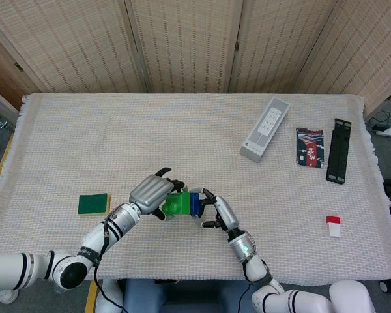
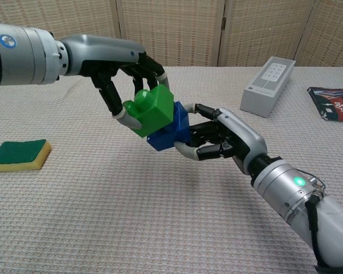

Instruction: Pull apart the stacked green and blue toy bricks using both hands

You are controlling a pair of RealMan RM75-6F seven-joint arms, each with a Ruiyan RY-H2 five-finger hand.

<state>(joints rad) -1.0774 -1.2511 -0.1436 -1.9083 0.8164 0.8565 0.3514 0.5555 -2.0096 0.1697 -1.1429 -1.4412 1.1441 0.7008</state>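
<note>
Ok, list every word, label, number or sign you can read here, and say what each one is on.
None can be read.
Long white rectangular box: rows of grey marks on top, too small.
Dark blue and red flat packet: white print, blurred.
Left arm's silver cuff: round blue-and-white badge, illegible.
Green toy brick and blue toy brick: no text.

No text, label or number is legible on anything here.
</note>
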